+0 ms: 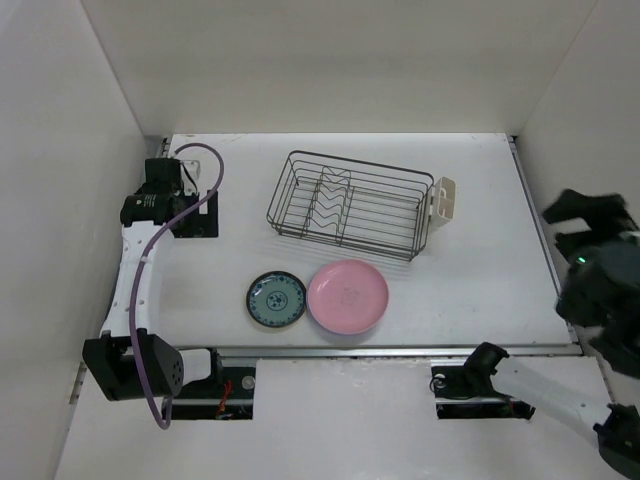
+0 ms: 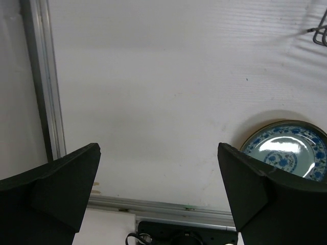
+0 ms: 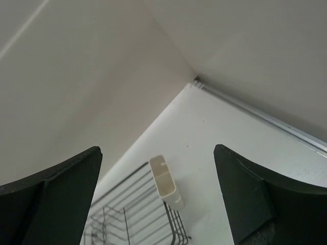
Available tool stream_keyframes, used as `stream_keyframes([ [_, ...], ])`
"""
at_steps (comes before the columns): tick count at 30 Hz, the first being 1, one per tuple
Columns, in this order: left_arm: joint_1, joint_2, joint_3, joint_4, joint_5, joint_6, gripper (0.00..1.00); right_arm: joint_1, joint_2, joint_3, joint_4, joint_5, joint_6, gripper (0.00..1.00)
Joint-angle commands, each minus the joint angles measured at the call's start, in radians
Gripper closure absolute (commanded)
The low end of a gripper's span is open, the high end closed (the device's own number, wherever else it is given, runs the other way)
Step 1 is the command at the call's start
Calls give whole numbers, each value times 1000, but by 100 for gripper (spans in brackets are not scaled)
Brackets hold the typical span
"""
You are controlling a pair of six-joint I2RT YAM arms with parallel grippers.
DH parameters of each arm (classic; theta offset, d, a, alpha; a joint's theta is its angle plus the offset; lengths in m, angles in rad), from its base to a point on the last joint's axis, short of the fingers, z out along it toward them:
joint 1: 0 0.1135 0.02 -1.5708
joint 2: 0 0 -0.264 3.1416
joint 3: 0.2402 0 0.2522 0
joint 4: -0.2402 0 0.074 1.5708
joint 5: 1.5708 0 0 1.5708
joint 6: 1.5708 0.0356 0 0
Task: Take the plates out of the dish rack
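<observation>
Top view: the dish rack [image 1: 350, 205] sits mid-counter [image 1: 480, 280], its long axis running left to right, with the cream cup [image 1: 443, 198] on its right end. The teal plate [image 1: 276, 299] and pink plate [image 1: 347, 296] lie flat, side by side, just in front.

Left wrist: the left fingers [image 2: 61, 178] are spread wide, released, with the teal plate at lower right.

Right wrist: the right fingers [image 3: 61, 184] are spread wide, released, above the rack's cup end.

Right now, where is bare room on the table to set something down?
Bare table right of the pink plate, out to the right rail; also between dish rack and left arm. Crowded in front of the rack: teal plate beside pink.
</observation>
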Motion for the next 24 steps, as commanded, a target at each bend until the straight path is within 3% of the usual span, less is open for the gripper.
stream_keyframes([
  [1,3,-18,-11,44,-84,-43,1,3,-114,-50,35,244,18,3],
  [9,3,-18,-2,44,-66,-52,1,3,-222,-70,24,176,-94,0],
  [24,3,-55,-30,44,-38,-52,1,3,-58,-81,22,144,-94,0],
])
